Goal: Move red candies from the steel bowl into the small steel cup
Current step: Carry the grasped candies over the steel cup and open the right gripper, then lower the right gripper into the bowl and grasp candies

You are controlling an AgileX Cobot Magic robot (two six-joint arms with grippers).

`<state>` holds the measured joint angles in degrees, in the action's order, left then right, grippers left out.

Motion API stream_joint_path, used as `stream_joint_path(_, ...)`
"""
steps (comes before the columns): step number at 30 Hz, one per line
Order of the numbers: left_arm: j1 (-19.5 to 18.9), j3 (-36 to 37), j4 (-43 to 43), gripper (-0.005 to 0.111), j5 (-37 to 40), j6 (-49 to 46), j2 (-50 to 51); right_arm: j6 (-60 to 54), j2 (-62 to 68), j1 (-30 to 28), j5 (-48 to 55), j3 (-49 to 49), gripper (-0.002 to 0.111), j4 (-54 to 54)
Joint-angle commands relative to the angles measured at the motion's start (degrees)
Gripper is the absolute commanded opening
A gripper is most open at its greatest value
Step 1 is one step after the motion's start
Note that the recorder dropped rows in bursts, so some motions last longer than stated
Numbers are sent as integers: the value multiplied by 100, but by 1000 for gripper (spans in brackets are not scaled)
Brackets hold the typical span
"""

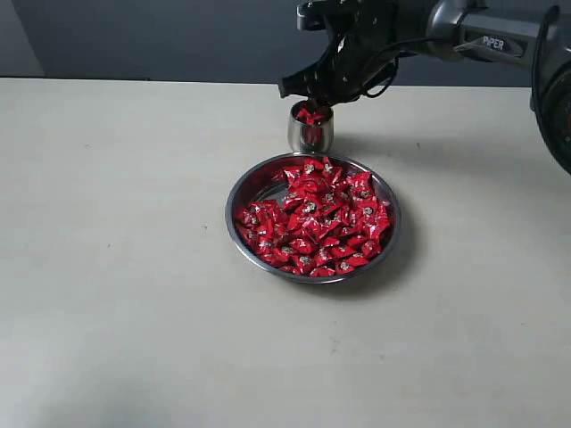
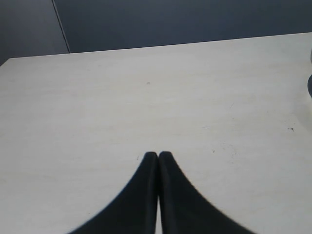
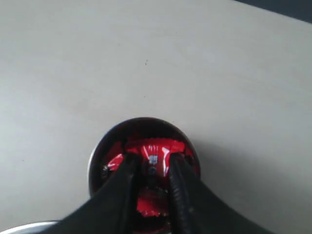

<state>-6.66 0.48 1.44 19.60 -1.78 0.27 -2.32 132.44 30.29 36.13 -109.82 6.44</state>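
The steel bowl (image 1: 234, 201) sits mid-table, heaped with red candies (image 1: 312, 218). Just behind it stands the small steel cup (image 1: 310, 135), with red candies inside. My right gripper (image 1: 312, 105) hangs right over the cup's mouth. In the right wrist view the gripper (image 3: 152, 161) has its fingers a candy's width apart, with a red candy (image 3: 152, 152) held between the tips above the cup (image 3: 96, 168). My left gripper (image 2: 158, 155) is shut and empty over bare table; it is out of the exterior view.
A sliver of the bowl's rim (image 3: 27, 227) shows at the corner of the right wrist view. The right arm (image 1: 482, 36) reaches in from the far right. Pale tabletop (image 1: 116, 267) spreads left of and in front of the bowl.
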Motion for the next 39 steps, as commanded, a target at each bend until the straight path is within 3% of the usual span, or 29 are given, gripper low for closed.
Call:
stream_joint_path(1, 46, -48, 11, 0, -31, 9, -27, -67, -22, -27, -91, -19, 26, 70)
stream_joint_path(3, 46, -48, 11, 0, -31, 9, -27, -67, -22, -27, -27, -19, 44, 70)
stream_joint_path(5, 46, -48, 11, 0, -31, 9, -27, -67, -22, -27, 64, -19, 52, 70)
stream_joint_path(14, 46, -48, 11, 0, -31, 9, -27, -155, -255, 90, 893, -19, 45, 289)
stream_joint_path(23, 46, -48, 11, 0, -31, 9, -27, -829, -305, 721, 2028, -19, 45, 312)
stream_joint_path(29, 46, -48, 11, 0, -31, 9, -27, -1011, -294, 1208, 2122, 19, 45, 263)
stream_joint_path(39, 46, -48, 11, 0, -31, 9, -27, -1117, -294, 1210, 1097, 955, 45, 308)
